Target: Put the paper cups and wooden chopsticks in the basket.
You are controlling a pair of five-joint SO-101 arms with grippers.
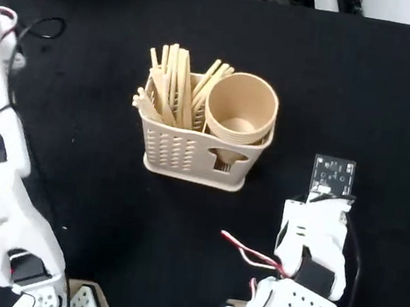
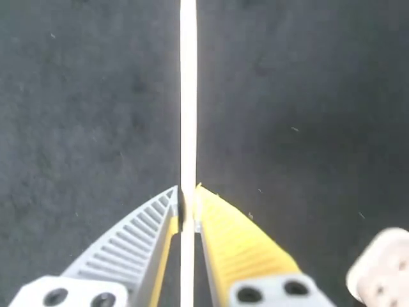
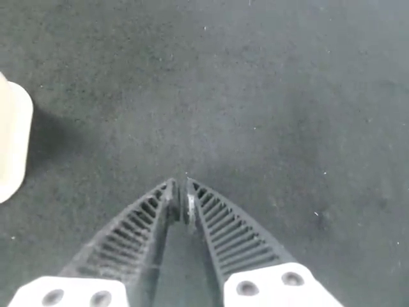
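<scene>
Clamping a single chopstick (image 2: 187, 96) between closed jaws, our left gripper (image 2: 186, 195) hangs over bare black tabletop (image 1: 369, 85), and the stick runs straight out past the tips. We see our left arm along the tabletop's left edge. Our right gripper (image 3: 182, 192) is pinched together with nothing in it, its arm by the near edge toward the right corner. The basket (image 1: 189, 155) stands about mid-tabletop, a little toward the far edge, with chopsticks (image 1: 171, 79) upright in its left part and nested cups (image 1: 241, 109) in its right part
</scene>
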